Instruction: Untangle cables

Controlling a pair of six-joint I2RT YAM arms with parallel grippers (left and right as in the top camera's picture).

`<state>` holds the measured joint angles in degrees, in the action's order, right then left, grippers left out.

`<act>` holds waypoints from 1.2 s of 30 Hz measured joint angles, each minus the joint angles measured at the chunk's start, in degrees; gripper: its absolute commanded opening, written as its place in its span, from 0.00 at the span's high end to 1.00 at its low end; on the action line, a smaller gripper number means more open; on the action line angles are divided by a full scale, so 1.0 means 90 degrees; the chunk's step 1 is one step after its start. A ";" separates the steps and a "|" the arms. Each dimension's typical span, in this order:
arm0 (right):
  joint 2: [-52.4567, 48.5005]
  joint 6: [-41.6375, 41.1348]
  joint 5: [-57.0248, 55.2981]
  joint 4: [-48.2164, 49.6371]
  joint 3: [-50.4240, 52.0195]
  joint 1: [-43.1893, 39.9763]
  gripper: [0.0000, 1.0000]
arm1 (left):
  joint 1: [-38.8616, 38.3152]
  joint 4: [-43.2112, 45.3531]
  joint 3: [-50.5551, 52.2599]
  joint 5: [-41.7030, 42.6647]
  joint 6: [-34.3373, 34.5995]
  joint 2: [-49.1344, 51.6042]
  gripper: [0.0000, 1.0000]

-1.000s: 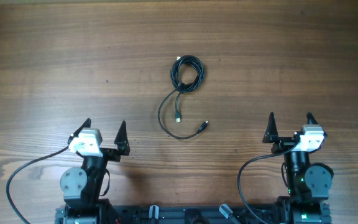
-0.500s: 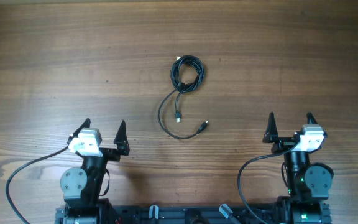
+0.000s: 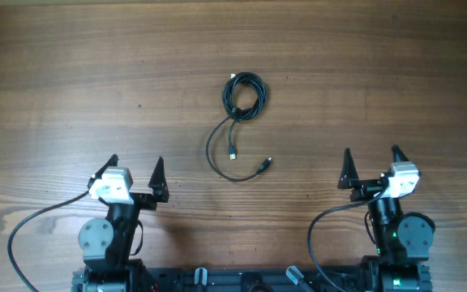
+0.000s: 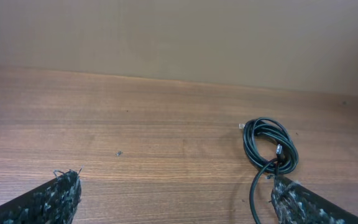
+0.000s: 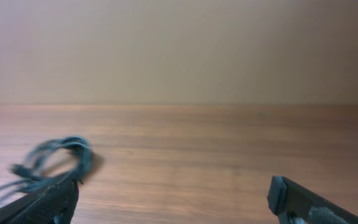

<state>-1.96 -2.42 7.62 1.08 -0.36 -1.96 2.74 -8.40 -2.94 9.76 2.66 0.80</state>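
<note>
One wooden surface point(image 3: 71, 81). Two arms at the near edge, left arm point(image 3: 104, 235) and right arm point(image 3: 400, 231). Two end effectors: left end effector point(image 3: 136, 160) fingers apart, holding nothing; right end effector point(image 3: 371, 151) fingers apart, holding nothing. One bundle of black cables point(image 3: 233, 116) lies mid-surface, between and beyond both arms, well apart from each: a tight coil with a loose loop trailing toward the arms. Three plug ends visible, one point(image 3: 233, 154) inside the loop, one point(image 3: 266, 163) at its tip, one at the coil's far edge. Cord count in the coil unclear.

1. Bench point(image 3: 379, 65): brown wood, clear grain, matt.
2. Cables point(image 4: 265, 124): black sheath, smooth, slight sheen.
3. Left tool point(image 3: 136, 160) pads point(image 4: 64, 193): black, rough, grey-flecked.
4. Right tool point(image 3: 370, 151) pads point(image 5: 297, 196): black, matt, coarse.
</note>
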 measured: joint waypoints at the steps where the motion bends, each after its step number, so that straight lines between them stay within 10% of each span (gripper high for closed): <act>1: -0.0005 -0.0070 0.0165 0.0066 0.0000 0.0000 0.00 | 0.0000 0.0032 0.0000 0.0002 0.0036 0.0000 0.00; 14: -0.1236 -0.0325 0.1783 0.0114 -0.1105 0.0000 0.00 | 0.0000 0.0107 -0.0935 0.0617 0.0726 0.1889 0.00; 20: -0.3021 -0.0291 0.2208 -0.0556 -0.2557 0.0000 0.00 | 0.0002 -0.0143 -0.2980 0.1229 0.0765 0.4345 0.00; 31: -0.6465 0.0469 0.2535 -0.4736 -0.6827 0.0000 0.00 | -0.0474 -0.4148 -0.9007 0.1863 0.0459 0.9311 0.00; 36: -0.7764 0.0537 0.2540 -0.5496 -0.7961 0.0000 0.00 | -0.0962 -0.4286 -0.9884 0.1863 0.0061 1.0343 0.00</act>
<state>-71.83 2.42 30.48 -48.38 -72.01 -1.96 -5.91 -46.98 -91.90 26.52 3.20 93.89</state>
